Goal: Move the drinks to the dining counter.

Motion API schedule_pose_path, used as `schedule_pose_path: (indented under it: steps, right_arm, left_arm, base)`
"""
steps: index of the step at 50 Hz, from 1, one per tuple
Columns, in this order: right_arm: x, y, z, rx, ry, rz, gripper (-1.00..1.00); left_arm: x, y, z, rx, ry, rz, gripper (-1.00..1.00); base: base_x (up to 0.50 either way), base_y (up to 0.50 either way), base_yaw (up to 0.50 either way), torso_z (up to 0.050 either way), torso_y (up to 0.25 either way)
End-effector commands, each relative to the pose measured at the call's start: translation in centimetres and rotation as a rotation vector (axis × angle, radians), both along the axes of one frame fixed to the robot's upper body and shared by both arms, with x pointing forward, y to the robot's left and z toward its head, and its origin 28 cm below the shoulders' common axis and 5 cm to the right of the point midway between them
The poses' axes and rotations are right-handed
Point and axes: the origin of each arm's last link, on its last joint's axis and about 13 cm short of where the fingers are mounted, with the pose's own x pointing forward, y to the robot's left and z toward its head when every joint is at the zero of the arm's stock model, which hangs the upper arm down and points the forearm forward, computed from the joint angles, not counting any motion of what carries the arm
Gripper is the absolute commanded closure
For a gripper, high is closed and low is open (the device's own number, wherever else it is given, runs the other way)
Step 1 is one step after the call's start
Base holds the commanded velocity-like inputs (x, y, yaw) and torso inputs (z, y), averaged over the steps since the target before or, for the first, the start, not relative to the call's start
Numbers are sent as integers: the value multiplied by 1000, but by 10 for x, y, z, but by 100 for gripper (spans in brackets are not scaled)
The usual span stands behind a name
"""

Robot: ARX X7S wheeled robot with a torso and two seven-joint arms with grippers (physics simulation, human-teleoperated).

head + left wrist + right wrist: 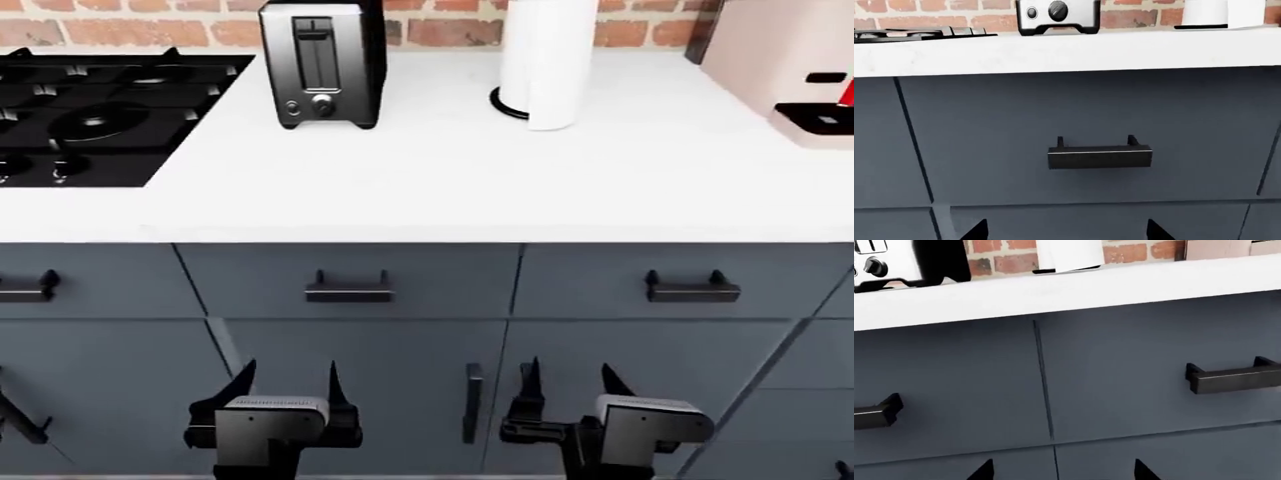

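Note:
Neither bottle shows clearly in any view, and the honey-yellow wooden dining counter is out of view. A thin red sliver [846, 92] sits at the head view's right edge; I cannot tell what it is. My left gripper [288, 378] is open and empty, low in front of the dark grey cabinet fronts. In the left wrist view the left gripper [1066, 231] faces a drawer handle [1099, 156]. My right gripper [571, 376] is open and empty beside it. In the right wrist view the right gripper [1062, 471] faces a seam between two drawers.
The plain white counter top [441, 170] with a brick wall behind carries a steel toaster [322, 62], a white paper towel roll [545, 60], a black gas hob [94, 115] and a beige block [781, 60]. Dark drawers with black handles [348, 290] lie below.

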Motion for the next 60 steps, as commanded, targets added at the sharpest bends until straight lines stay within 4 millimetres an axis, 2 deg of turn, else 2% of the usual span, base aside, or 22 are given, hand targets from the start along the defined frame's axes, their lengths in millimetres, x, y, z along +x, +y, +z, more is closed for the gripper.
schedule_pose_path:
  steps: [1, 60]
  right_arm:
    - [0, -1, 1, 40, 10, -22, -100]
    - [0, -3, 0, 40, 16, -63, -100]
  left_arm:
    - [-1, 0, 0, -1, 0, -2, -100]
    - [-2, -1, 1, 3, 1, -5, -100]
  base:
    - [-43, -500, 0, 0, 0]
    - [1, -500, 0, 0, 0]
